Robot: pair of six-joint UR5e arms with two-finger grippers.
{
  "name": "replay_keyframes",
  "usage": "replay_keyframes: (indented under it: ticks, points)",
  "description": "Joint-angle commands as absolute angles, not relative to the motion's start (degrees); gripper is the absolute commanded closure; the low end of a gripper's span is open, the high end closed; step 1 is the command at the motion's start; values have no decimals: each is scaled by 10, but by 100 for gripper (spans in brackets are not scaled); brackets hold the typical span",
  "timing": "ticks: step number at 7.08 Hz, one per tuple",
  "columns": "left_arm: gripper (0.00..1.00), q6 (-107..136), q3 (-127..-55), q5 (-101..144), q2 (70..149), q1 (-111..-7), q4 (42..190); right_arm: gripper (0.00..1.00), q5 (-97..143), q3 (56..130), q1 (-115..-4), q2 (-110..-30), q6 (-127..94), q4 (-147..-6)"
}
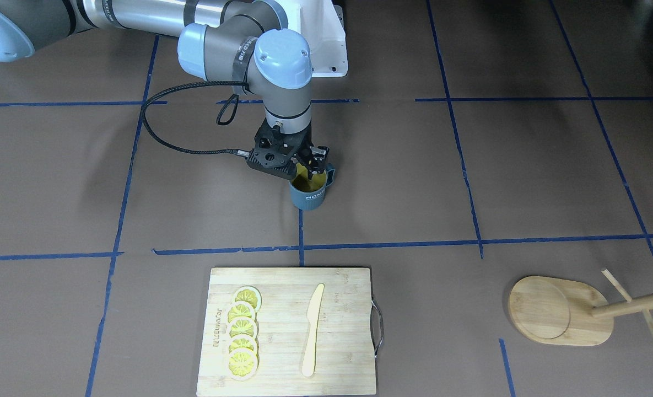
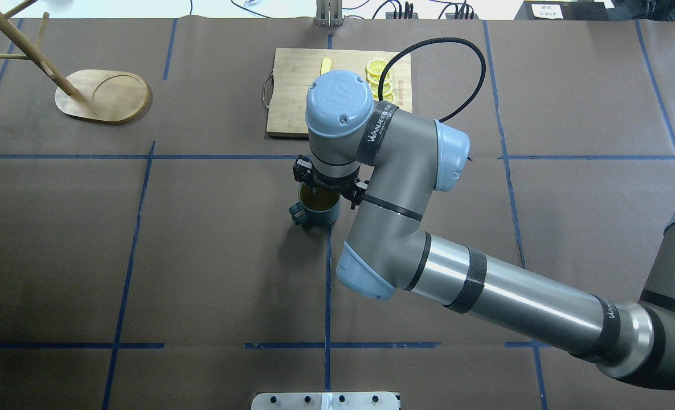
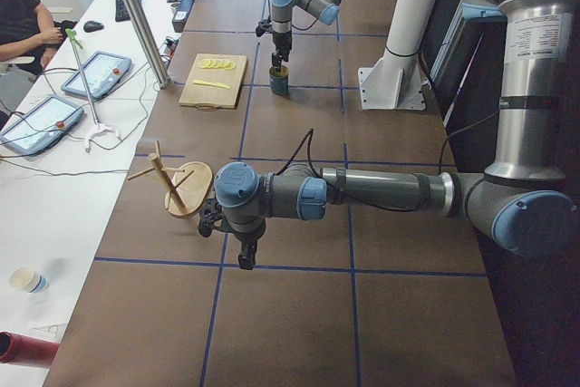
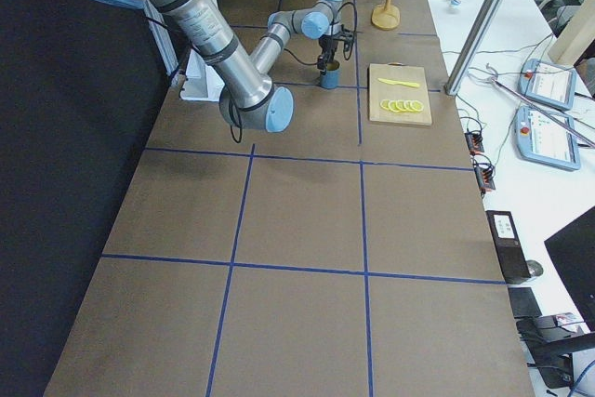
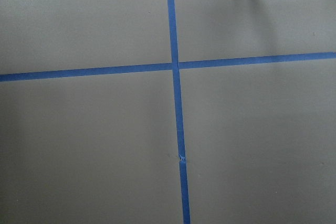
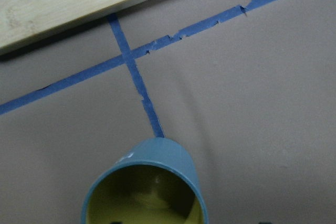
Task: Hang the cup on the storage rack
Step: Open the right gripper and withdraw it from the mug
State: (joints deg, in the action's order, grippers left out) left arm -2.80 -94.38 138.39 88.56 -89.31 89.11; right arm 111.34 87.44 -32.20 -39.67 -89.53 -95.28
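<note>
The cup (image 1: 309, 197) stands upright near the middle of the brown table (image 1: 84, 182), on a blue tape line (image 1: 300, 231), between the robot's base and the bamboo cutting board (image 1: 287, 353); its yellow inside faces up, the white "HOME" lettering faces the operators' side, and its loop handle points toward the robot's left; the right gripper (image 1: 306, 168) hangs straight down over the cup's mouth, with its fingers at the rim; the gripper body hides most of them, so I cannot tell whether they clamp the wall or stand apart from it; the right wrist view shows only the cup's open mouth at its lower edge

The storage rack (image 1: 557, 311) stands upright at the far left of the table as the robot sees it, well apart from the cup, its pegs bare; on the cutting board lie a row of overlapping lemon slices (image 1: 243, 333) and, beside them, a pale wooden knife (image 1: 311, 331)

The left gripper (image 3: 243, 258) hovers above the table near the rack's base, seen only from the side, so I cannot tell how its fingers stand
</note>
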Motion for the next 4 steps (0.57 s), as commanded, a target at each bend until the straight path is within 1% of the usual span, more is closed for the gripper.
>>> replay_keyframes:
  ticks: [1,2,3,4]
  points:
    - [0,-34,-961,1450,886,-894,889,1,1152,978,-370,-443,-892,-966]
    - [0,-30,-964,1490,886,-894,889,1,1155,1052,-395,-494,-887,-975]
    - [0,-33,-967,1543,888,-893,898,1,1180,1083,-430,-526,-863,-975]
    - [0,-32,-1024,1530,886,-889,910,1,1211,1100,-467,-553,-828,-975]
